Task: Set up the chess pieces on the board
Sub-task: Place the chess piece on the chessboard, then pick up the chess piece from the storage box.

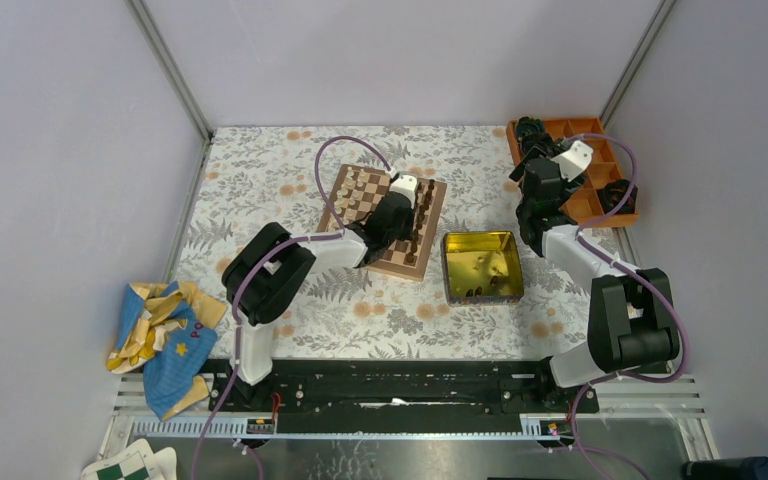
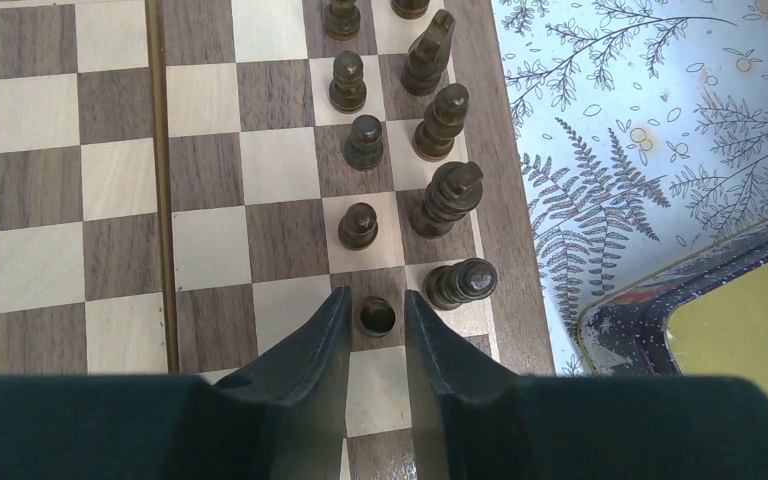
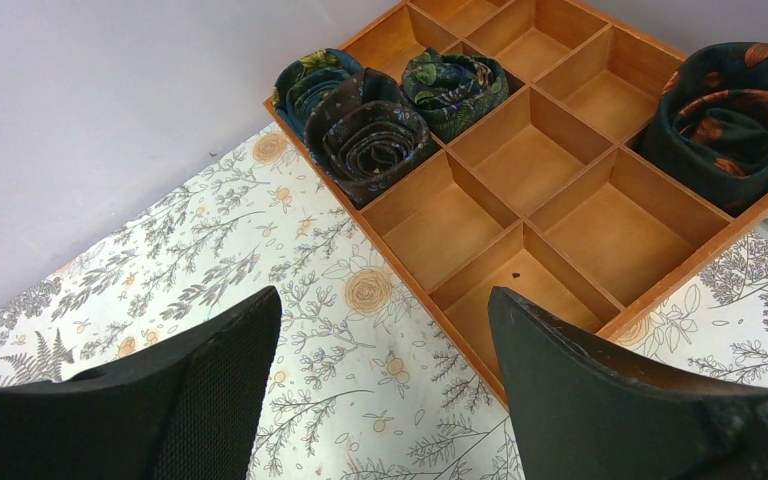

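- Two fingers of my left gripper (image 2: 376, 294) stood barely parted around a dark brown wooden pawn (image 2: 377, 317).
- Pawn sat in its row on the brown-and-cream checkered wooden board (image 2: 200, 270).
- My right gripper (image 3: 382, 294) gaped wide, empty.

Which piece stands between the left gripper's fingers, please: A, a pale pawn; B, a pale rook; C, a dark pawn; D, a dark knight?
C: the left wrist view shows a small dark pawn standing on the chessboard inside the narrowly parted left gripper, in line with the other dark pawns.
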Available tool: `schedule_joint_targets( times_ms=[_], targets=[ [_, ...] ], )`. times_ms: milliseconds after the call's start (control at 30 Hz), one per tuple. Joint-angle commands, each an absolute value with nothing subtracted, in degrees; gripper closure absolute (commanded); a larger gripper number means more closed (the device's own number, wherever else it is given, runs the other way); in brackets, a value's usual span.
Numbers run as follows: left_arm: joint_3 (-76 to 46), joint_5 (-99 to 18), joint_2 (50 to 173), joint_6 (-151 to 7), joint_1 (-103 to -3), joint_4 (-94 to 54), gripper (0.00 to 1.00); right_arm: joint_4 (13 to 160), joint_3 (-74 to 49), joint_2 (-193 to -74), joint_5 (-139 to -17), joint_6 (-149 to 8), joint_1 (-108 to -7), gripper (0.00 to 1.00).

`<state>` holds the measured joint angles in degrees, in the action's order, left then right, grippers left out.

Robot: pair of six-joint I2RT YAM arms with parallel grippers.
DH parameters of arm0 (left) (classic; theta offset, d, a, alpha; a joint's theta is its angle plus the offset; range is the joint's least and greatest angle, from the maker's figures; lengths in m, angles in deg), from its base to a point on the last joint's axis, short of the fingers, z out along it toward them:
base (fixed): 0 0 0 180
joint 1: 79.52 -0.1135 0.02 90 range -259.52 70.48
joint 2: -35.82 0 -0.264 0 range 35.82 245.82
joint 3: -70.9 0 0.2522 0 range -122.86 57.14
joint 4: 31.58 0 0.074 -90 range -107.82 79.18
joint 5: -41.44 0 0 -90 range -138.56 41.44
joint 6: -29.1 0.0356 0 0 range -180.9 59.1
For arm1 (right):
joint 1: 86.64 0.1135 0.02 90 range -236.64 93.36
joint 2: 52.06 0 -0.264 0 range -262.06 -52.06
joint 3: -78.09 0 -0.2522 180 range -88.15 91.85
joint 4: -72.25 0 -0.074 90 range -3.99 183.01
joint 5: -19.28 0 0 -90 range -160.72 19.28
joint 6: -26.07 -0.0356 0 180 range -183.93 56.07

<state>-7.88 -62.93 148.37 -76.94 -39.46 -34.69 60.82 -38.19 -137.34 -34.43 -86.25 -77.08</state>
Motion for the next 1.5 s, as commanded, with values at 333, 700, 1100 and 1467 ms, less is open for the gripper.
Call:
schedule_joint_targets(
  times_ms=[333, 700, 1100, 1467],
  targets=[
    [-8.0, -64.8, 146.2, -77.3, -39.8, -36.6, 0.60, 58.3, -38.0, -137.1, -34.9, -86.8, -77.4, 0.18],
    [-5.8, -72.9, 142.0, -79.0, -39.8, -35.6, 0.43, 58.1, -38.0, -137.2, -35.0, -86.9, -77.3, 0.17],
    [-10.9, -73.1, 134.6, -64.1, -29.3, -28.0, 0.20, 58.8, -37.0, -137.6, -32.1, -86.2, -77.4, 0.16],
    [-14.9, -54.5, 136.4, -54.8, -21.9, -20.4, 0.15, 63.9, -30.7, -139.7, -30.4, -88.1, -83.0, 0.15]
  ],
)
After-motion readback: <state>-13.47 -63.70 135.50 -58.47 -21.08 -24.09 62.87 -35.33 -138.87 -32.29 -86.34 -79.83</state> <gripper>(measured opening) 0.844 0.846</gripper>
